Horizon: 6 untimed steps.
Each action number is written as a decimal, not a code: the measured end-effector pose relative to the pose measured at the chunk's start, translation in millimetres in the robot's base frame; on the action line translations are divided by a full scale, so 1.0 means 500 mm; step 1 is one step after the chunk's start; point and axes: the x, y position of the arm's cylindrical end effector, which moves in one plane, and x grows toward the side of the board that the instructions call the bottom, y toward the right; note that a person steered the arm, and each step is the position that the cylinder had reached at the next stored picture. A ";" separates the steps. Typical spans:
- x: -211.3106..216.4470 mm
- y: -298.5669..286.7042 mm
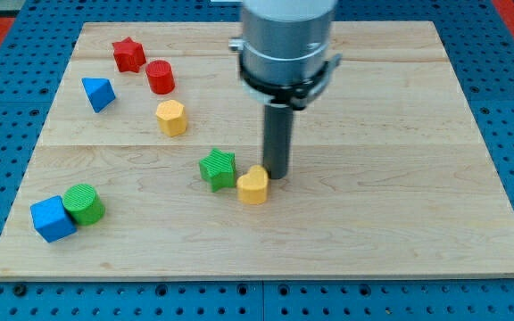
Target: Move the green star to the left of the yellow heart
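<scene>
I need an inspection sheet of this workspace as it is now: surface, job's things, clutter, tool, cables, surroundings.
Surface: wooden board, light, lying flat.
Job's things: green star sits at the view's left of the yellow heart, touching or nearly so.
Clutter: red star, red cylinder, blue wedge-like block, yellow hexagonal block at upper left; blue cube against green cylinder at lower left.
Tool: my tip is just right of the heart's top, close to it.
Cables: nothing seen.
Surroundings: blue perforated plate around the board.
</scene>
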 end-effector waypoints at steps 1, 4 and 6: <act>0.015 -0.012; -0.034 -0.082; -0.118 -0.082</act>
